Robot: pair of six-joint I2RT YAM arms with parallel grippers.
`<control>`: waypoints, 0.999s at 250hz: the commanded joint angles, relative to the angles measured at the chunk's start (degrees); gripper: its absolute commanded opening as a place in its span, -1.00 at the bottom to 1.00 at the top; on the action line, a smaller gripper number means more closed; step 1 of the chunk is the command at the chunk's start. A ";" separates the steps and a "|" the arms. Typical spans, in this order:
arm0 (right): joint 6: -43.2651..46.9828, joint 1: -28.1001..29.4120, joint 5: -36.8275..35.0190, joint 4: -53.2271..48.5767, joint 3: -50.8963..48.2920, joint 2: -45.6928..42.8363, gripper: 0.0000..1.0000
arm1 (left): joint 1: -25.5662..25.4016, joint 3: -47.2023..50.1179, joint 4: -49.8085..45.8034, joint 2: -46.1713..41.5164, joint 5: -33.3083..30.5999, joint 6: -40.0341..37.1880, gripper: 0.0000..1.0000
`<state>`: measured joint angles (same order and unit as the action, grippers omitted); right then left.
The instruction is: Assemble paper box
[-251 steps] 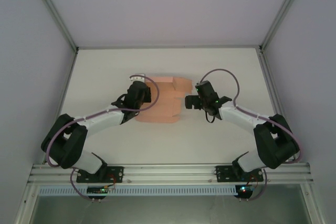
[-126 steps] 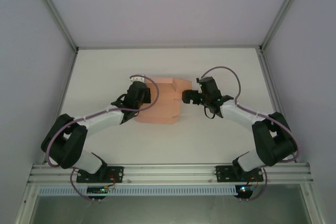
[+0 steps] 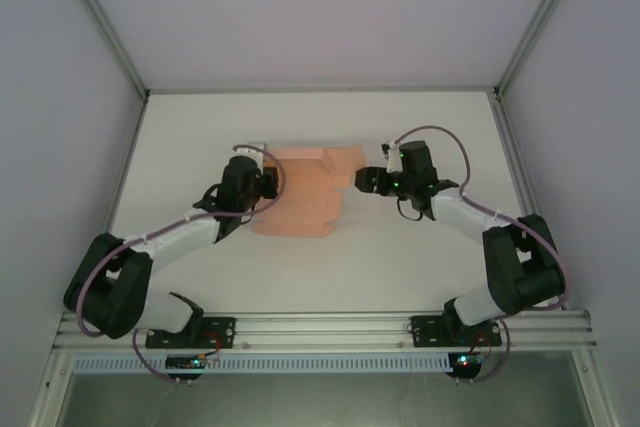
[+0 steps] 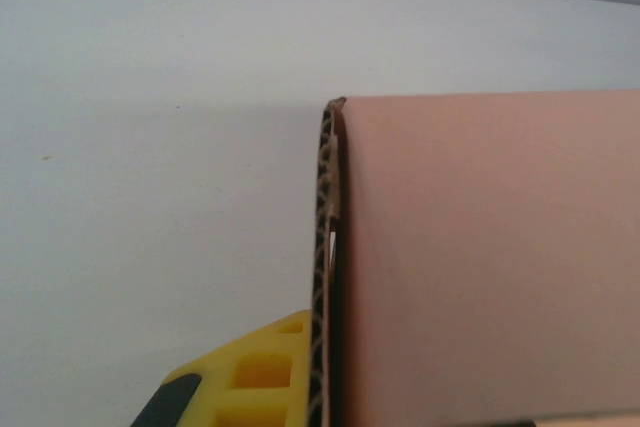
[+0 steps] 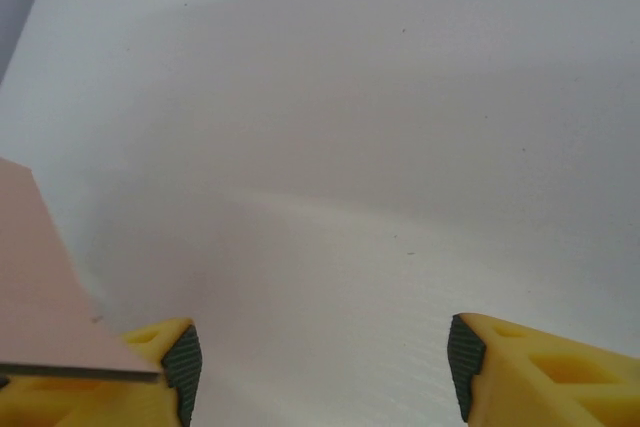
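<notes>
**Left hand clamped on the card, right hand wide beside the flap**

The paper box [image 3: 300,197] lies on the white desk [image 3: 400,267], a little left of the middle and between my two arms. It is a salmon-pink piece of card, partly folded. Its broad panel is toward the near side, and smaller stepped flaps stick out at the far right corner.

My left hand [image 3: 262,183] is at the box's left edge. From the left wrist camera, the card's cut edge [image 4: 322,277] runs almost straight up the middle, its dark corrugated core showing, and the pink face fills everything to the right of it. One yellow finger [image 4: 255,377] sits tight against the left side of that edge. The other finger is hidden behind the card. With the visible finger that close to the centre line, this hand is narrow and is gripping the box's edge.

My right hand [image 3: 366,180] is just to the right of the box, level with the far right flaps. In the right wrist camera, this hand [image 5: 320,367] is wide. Its two yellow fingers with dark pads stand well apart, and only bare desk shows between them. A corner of pink card [image 5: 40,297] comes in from the left and lies over the top of the left-side finger [image 5: 165,347], outside the gap. I cannot tell whether it rests on that finger or just passes in front of it.
</notes>
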<state>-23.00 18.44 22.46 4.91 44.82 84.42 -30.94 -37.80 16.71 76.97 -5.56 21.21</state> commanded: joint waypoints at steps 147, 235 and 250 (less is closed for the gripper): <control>2.96 6.96 -2.70 -0.69 1.78 -2.77 0.48 | -0.60 -2.16 -1.59 0.46 -1.67 1.76 -1.00; -6.76 11.18 -6.16 7.31 4.70 3.32 0.67 | -1.77 -3.32 -2.37 2.96 -3.29 4.67 -1.00; -8.06 12.38 -9.83 9.23 5.32 5.18 0.70 | -1.82 -3.67 -2.44 3.23 -2.51 5.69 -1.00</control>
<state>-26.57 28.56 18.87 8.95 48.10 86.04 -32.38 -38.54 14.50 79.40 -8.51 24.16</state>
